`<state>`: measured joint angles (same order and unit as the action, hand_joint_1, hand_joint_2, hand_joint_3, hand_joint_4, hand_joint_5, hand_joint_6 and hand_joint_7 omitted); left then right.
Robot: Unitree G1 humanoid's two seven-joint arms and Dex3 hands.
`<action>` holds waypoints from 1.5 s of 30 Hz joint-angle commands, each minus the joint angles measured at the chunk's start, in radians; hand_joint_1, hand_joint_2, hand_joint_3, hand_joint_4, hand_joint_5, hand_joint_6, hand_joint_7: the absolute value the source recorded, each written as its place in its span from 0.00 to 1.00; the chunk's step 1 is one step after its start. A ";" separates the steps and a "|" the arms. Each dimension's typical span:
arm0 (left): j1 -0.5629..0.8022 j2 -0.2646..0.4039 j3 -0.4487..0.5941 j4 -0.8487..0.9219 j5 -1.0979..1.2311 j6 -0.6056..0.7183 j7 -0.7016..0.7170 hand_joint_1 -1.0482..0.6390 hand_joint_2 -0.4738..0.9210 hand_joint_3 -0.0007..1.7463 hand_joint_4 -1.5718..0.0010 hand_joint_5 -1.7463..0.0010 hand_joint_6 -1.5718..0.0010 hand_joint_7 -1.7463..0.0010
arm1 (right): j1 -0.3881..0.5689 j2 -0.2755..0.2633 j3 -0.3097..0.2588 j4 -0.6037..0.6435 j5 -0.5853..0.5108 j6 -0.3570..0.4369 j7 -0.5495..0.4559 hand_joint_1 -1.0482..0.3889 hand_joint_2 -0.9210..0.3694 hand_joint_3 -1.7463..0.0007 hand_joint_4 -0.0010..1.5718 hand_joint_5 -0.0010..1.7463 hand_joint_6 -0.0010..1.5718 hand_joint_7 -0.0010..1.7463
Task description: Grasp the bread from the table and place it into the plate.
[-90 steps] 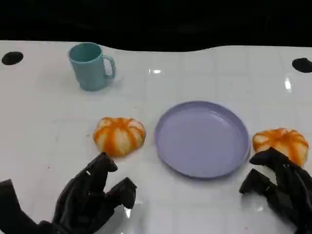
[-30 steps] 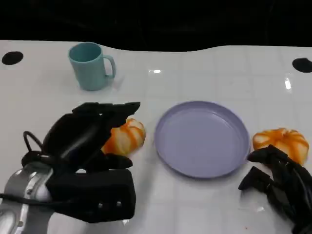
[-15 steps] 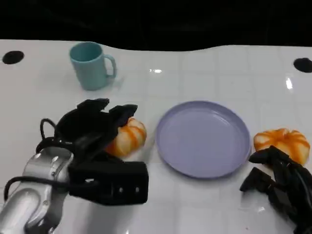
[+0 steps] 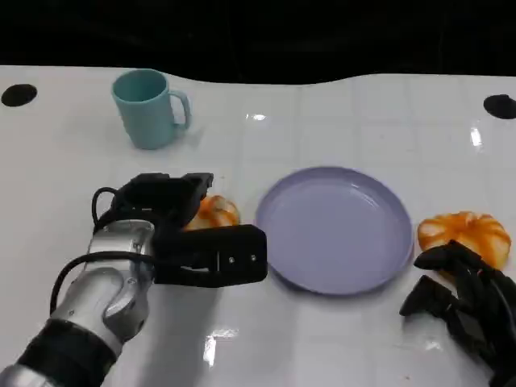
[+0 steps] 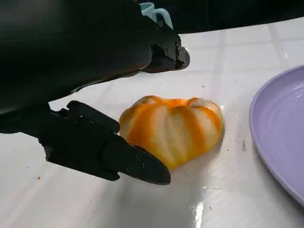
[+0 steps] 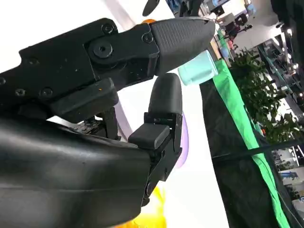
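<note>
Right hand (image 4: 463, 310) low at the near right edge of the table (image 4: 339, 347), fingers loosely curled, holding nothing. Just beyond it, a second orange bun (image 4: 466, 232), apart from the fingers. Left hand (image 4: 165, 211) arched over the bread (image 4: 211, 213): fingers spread either side of it, one fingertip (image 5: 147, 170) at its near edge; firm grip cannot be confirmed. Plate (image 4: 334, 228) just right of the bread, nothing on it. Teal mug (image 4: 148, 109) at the far left.
</note>
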<state>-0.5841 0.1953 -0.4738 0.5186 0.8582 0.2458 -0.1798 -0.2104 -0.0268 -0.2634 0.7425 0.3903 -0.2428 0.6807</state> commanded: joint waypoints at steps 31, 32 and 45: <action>-0.276 -0.090 -0.042 0.752 -0.169 -0.407 0.442 0.49 1.00 0.28 0.50 0.00 0.64 0.02 | 0.024 -0.013 0.000 -0.022 -0.001 0.027 -0.026 0.36 0.00 0.88 0.42 0.89 0.42 0.66; -0.277 -0.089 -0.044 0.755 -0.168 -0.407 0.452 0.49 1.00 0.30 0.51 0.00 0.65 0.01 | 0.023 -0.012 -0.001 -0.021 0.001 0.028 -0.026 0.36 0.00 0.88 0.42 0.89 0.41 0.66; -0.288 -0.075 0.084 0.680 -0.302 -0.472 0.510 0.51 0.75 0.65 0.43 0.00 0.59 0.00 | 0.004 -0.011 -0.005 0.013 0.004 0.007 -0.018 0.34 0.00 0.90 0.42 0.90 0.41 0.68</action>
<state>-0.8634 0.1016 -0.4129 1.2340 0.5797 -0.1993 0.3191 -0.2141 -0.0262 -0.2609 0.7420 0.3883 -0.2495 0.6653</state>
